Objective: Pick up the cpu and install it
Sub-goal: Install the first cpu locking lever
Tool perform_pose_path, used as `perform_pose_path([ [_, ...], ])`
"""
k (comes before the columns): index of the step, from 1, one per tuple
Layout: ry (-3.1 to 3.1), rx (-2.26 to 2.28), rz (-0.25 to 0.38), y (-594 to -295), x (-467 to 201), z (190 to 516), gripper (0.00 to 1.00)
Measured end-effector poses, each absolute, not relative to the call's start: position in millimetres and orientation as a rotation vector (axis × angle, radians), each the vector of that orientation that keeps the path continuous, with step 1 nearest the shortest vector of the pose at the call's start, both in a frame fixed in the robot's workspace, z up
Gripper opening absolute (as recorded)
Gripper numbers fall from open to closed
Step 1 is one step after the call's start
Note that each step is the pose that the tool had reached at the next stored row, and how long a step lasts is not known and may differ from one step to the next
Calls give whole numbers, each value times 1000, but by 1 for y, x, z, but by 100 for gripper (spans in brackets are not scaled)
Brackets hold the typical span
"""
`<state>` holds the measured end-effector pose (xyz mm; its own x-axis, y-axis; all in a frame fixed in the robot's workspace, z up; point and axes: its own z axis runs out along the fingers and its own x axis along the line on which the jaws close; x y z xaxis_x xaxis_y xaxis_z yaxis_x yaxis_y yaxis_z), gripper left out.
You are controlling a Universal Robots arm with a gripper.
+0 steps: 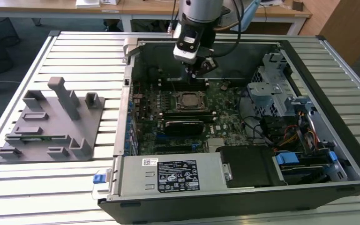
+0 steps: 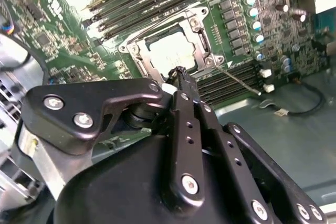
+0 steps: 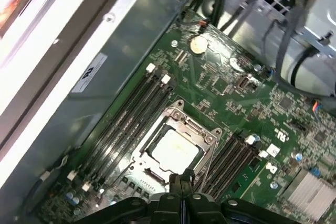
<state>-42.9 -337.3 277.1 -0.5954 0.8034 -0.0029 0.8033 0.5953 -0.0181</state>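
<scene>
In the exterior view, the arm is reaching down from the upper centre of the frame into an open computer case (image 1: pixel 280 140) that is lying on a slatted surface (image 1: pixel 55 197). The gripper (image 1: pixel 200 68) is hanging just above the green motherboard (image 1: pixel 221 105), a little toward the top of the frame from the socket frame (image 1: pixel 187 101).

The cpu (image 3: pixel 173 150) is sitting flat inside that socket frame, its pale metal top facing up; in the second wrist view it is appearing at upper centre (image 2: pixel 169 52), ringed by the metal frame (image 2: pixel 202 43). Dark memory slots (image 3: pixel 128 124) are running along both sides of the socket.

The fingers (image 2: pixel 181 85) are looking pressed together, with no gap visible between their tips and nothing held between them. Their tips are hovering apart from the cpu, near one edge of the socket.

At the left of the exterior frame, a grey plastic fixture (image 1: pixel 55 124) with upright posts is resting on the surface beside the case.
</scene>
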Motion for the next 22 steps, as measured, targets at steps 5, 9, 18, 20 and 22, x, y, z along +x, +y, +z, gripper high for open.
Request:
perform_pose_path([
  [5,-2863,-1281,28,-337,-43,277,11],
  [9,-2908,-1178,28,-337,-43,276,11],
  [18,-2996,-937,29,-337,-43,276,11],
  [20,-3013,-880,29,-337,-43,276,11],
  [22,-3029,-826,29,-337,-43,276,11],
])
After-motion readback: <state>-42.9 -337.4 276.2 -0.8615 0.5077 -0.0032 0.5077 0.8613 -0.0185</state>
